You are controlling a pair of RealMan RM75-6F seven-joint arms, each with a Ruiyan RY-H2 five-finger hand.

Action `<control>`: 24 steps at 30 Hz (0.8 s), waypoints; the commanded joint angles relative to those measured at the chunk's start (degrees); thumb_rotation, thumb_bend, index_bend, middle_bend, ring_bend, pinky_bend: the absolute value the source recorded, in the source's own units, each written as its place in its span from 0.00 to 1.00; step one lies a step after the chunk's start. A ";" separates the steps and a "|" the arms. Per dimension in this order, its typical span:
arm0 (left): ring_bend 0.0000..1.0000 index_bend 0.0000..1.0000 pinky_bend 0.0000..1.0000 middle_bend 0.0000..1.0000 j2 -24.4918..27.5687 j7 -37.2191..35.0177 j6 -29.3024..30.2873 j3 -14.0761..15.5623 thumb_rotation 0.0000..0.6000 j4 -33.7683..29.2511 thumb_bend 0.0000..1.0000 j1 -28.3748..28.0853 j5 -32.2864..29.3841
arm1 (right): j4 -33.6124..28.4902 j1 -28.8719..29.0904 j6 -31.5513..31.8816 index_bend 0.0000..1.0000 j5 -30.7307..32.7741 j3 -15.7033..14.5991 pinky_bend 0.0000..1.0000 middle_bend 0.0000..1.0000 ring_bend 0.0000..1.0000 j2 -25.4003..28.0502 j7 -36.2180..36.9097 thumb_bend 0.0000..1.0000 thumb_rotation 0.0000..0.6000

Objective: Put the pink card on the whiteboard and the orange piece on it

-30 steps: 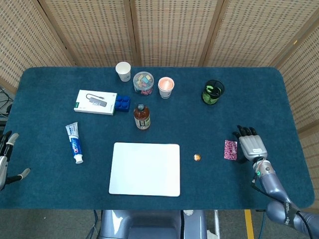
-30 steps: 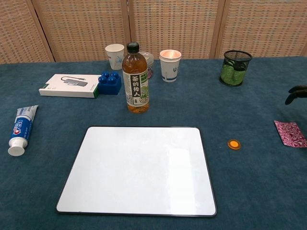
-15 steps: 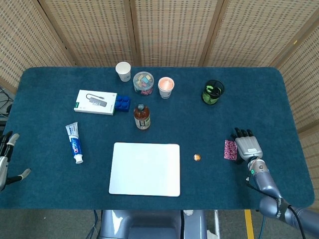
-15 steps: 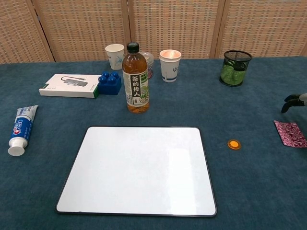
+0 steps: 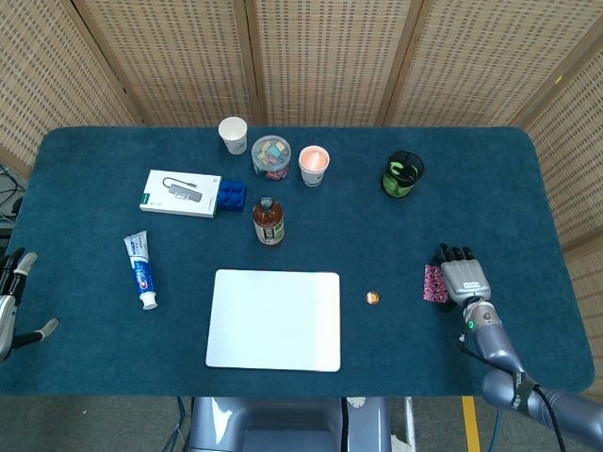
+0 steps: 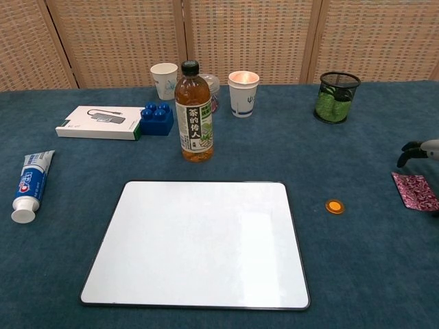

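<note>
Head view alone shows the left robot hand (image 5: 11, 297), empty.

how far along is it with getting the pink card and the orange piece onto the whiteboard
Nothing is done yet: the whiteboard is bare. The pink card lies on the cloth, with the right hand right beside it, not visibly gripping. The orange piece lies untouched between board and card. Both placements remain.

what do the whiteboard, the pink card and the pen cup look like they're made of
Whiteboard: smooth glossy white panel with a thin dark frame; soft reflections suggest coated board or plastic. Pink card: thin, flat, patterned magenta, probably paper or card; finish hard to tell. Pen cup: black see-through mesh, likely metal wire.
</note>
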 commanded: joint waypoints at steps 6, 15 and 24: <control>0.00 0.00 0.00 0.00 -0.07 -0.02 -0.06 -0.02 1.00 0.06 0.00 -0.03 -0.15 | 0.91 1.16 -0.41 0.25 2.20 -0.62 0.00 0.00 0.00 -0.63 -0.80 0.01 1.00; 0.00 0.00 0.00 0.00 0.05 -0.21 -0.26 -0.06 1.00 0.06 0.00 -0.13 -0.33 | 0.75 2.00 0.38 0.43 3.08 -0.99 0.00 0.00 0.00 -1.15 -0.62 0.13 1.00; 0.00 0.00 0.00 0.00 0.09 -0.29 -0.18 -0.04 1.00 0.02 0.00 -0.12 -0.31 | -4.79 1.89 1.87 0.43 0.77 -0.70 0.00 0.00 0.00 2.24 1.61 0.13 1.00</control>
